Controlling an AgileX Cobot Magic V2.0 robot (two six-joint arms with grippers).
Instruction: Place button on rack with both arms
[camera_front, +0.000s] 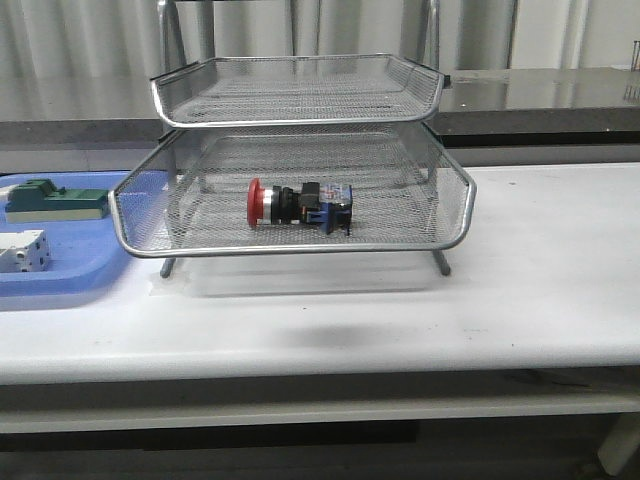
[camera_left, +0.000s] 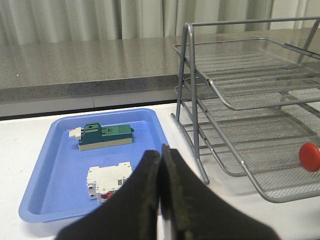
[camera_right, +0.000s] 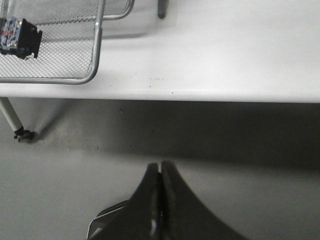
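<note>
Rack stands on the white table. Left of the rack sits a blue tray with a green block and a white part. Inside the rack's lower tier the button lies on its side, red cap leftward. Left gripper is pressed together, empty, near the tray. Right gripper, likewise closed and empty, hangs off the table's edge.

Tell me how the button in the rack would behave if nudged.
The button lies on its side; its round red cap and cylindrical body would probably let it roll. The squarish blue rear block may check that. The rack's raised mesh wall should contain it.
</note>
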